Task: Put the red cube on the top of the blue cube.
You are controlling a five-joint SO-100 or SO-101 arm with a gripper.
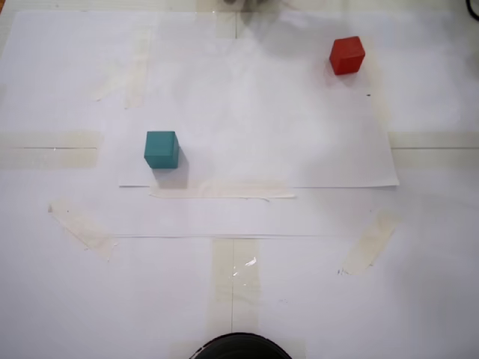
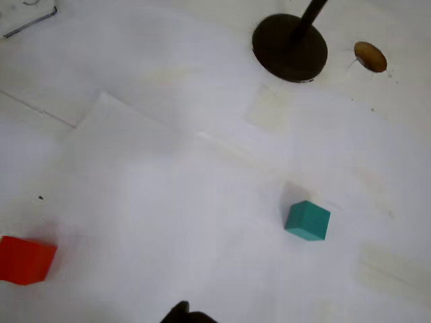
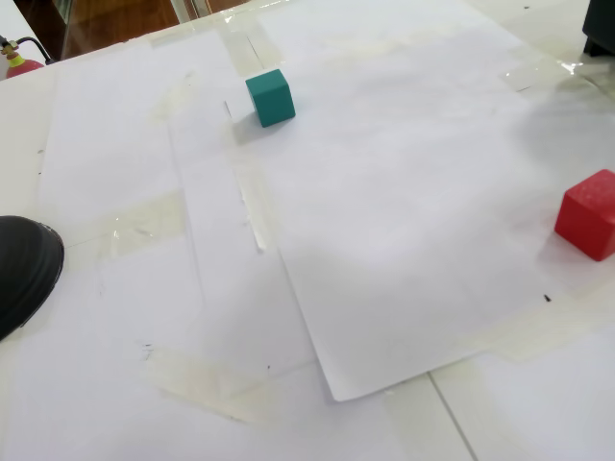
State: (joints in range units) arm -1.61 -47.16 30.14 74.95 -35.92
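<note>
The red cube [image 1: 347,54] and the blue cube [image 1: 162,149], teal in tone, both show a matt, even finish with softly rounded edges, seemingly plastic or painted wood. They sit on smooth white paper sheets [image 1: 254,112], held down by strips of translucent tape [image 1: 223,193] that catch a glossy glare. In the wrist view, a round dark stand base [image 2: 289,47] looks matt and smooth.

One camera overhead, one low and oblique, wrist high; all share both cubes.
</note>
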